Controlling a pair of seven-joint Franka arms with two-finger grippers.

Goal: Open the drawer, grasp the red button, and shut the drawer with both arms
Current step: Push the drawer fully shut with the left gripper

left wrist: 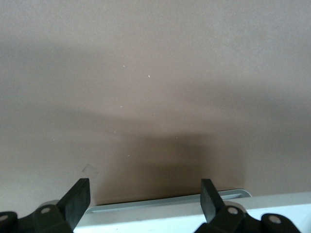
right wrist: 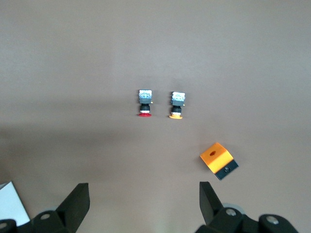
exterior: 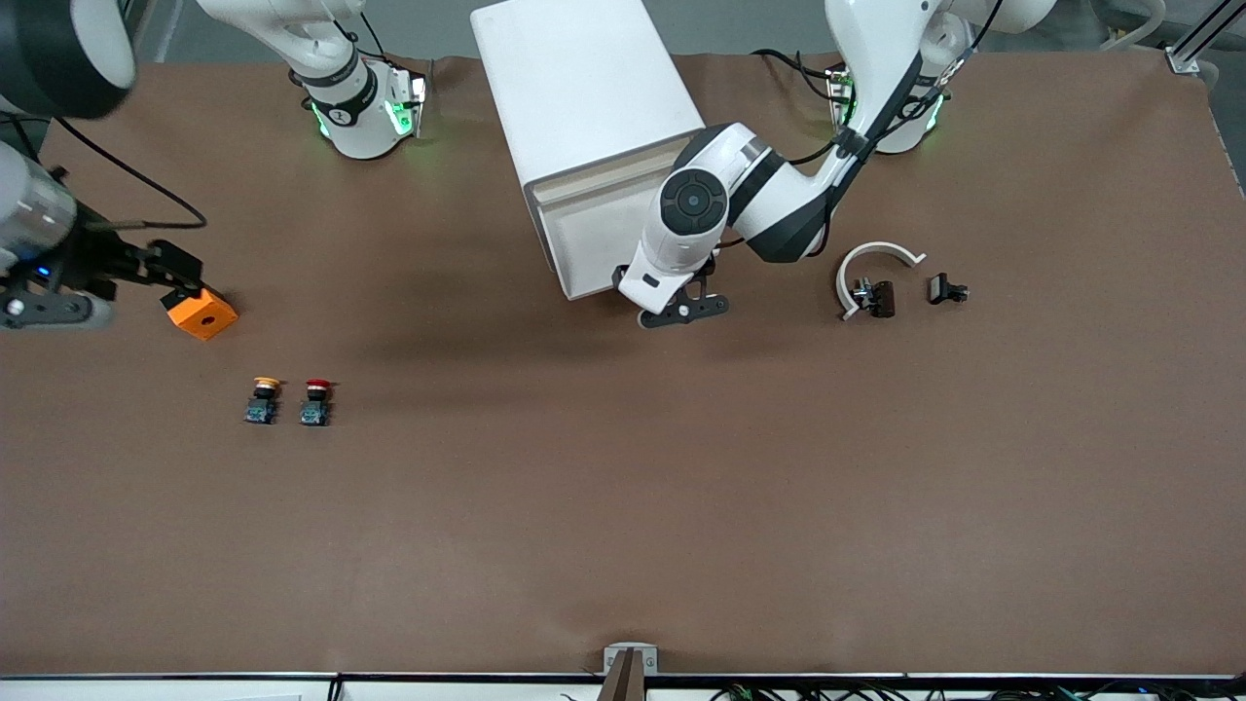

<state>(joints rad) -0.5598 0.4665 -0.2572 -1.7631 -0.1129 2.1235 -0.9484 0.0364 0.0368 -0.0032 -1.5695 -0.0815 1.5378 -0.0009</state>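
— Button (exterior: 315,400) with the red cap: where is it being kept?

— It is being left lying on the brown table (exterior: 623,506), toward the right arm's end. A like button with a yellow cap (exterior: 262,399) is lying just beside it, not touching. An orange cube (exterior: 201,313) is sitting farther from the front camera than both.

— Is anything being held by the claws?

— No. The right gripper (right wrist: 141,199) is being held up over the bare table near the cube, fingers wide apart, nothing between them. The left gripper (left wrist: 143,196) is being held at the front edge of the white drawer box (exterior: 594,136), fingers spread, nothing pinched.

— What else is being seen?

— A white curved piece (exterior: 869,261) and a small black part (exterior: 946,289) are lying toward the left arm's end.
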